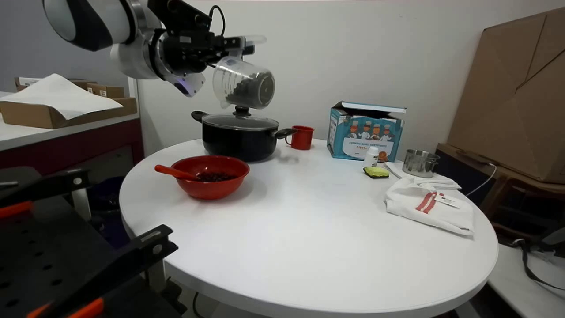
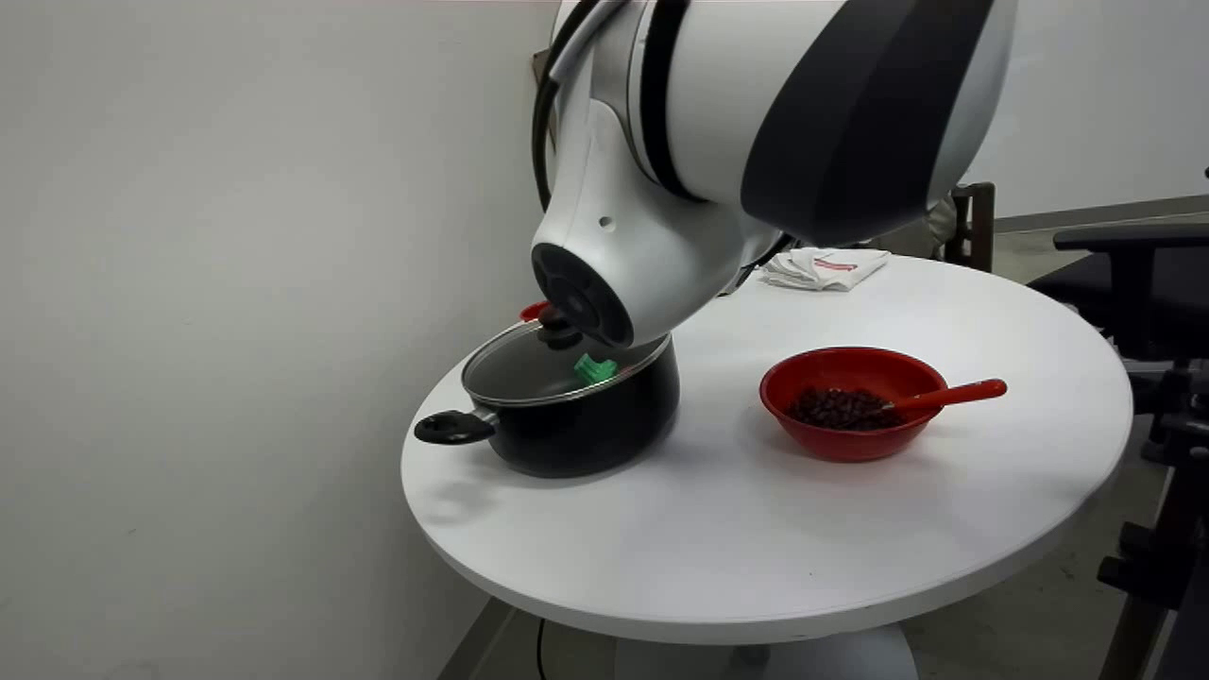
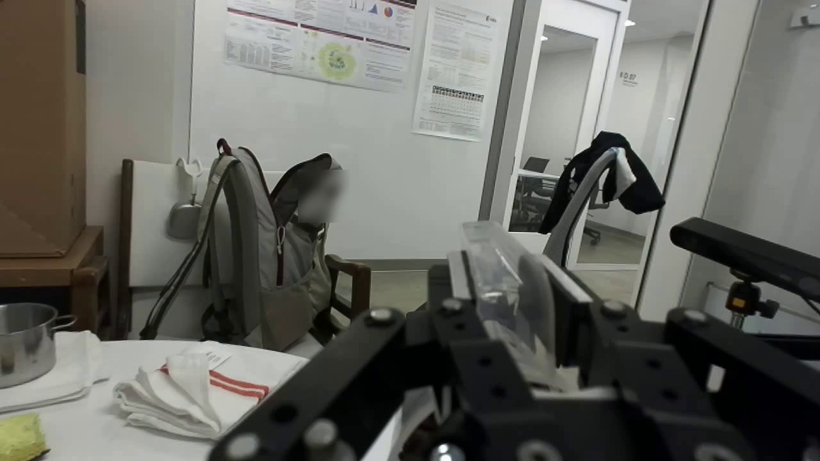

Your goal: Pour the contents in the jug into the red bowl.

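My gripper point(image 3: 512, 285) clenches the clear jug point(image 1: 227, 75) by its handle point(image 3: 487, 250); I have it tilted well over.
Inside I see dark contents point(image 1: 247, 88); from the jug, in an exterior view, the black pot point(image 1: 238, 143) sits at six o'clock, the red bowl point(image 1: 212, 190) toward seven.

The clear jug point(image 1: 242, 79) is hanging tilted, dark contents point(image 1: 245, 91) resting toward its base; the partly filled red bowl point(image 1: 211, 189) is sitting on the table point(image 1: 309, 247).

Tool point(image 1: 242, 46) gripping a tilted clear jug point(image 1: 242, 82), dark contents point(image 1: 242, 91) inside, red bowl point(image 1: 212, 187) and lidded black pot point(image 1: 238, 144) on a white table point(image 1: 309, 247).
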Robot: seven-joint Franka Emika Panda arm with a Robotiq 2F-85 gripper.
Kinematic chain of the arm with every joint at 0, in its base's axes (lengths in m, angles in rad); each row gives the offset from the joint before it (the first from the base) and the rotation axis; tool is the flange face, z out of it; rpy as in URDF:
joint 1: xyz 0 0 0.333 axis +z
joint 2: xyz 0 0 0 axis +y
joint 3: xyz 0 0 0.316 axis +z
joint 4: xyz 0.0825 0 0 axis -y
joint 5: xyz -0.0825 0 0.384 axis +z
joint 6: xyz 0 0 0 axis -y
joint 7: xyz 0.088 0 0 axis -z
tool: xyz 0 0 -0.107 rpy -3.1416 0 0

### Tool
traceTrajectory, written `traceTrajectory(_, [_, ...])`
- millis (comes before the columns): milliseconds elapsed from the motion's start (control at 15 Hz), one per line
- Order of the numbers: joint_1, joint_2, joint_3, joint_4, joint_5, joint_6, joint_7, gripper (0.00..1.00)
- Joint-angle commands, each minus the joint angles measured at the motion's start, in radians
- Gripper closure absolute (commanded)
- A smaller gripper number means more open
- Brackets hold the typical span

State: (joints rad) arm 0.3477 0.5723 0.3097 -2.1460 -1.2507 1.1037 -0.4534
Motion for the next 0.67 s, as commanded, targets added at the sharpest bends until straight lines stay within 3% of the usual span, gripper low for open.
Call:
traceTrajectory(0, [0.001,0.02,0.006,0.008,-0.026,-0.047,0.009,0.86])
traceTrajectory(600, [0.007,0.058,0.001,0.027,-0.078,-0.11,0.004,0.86])
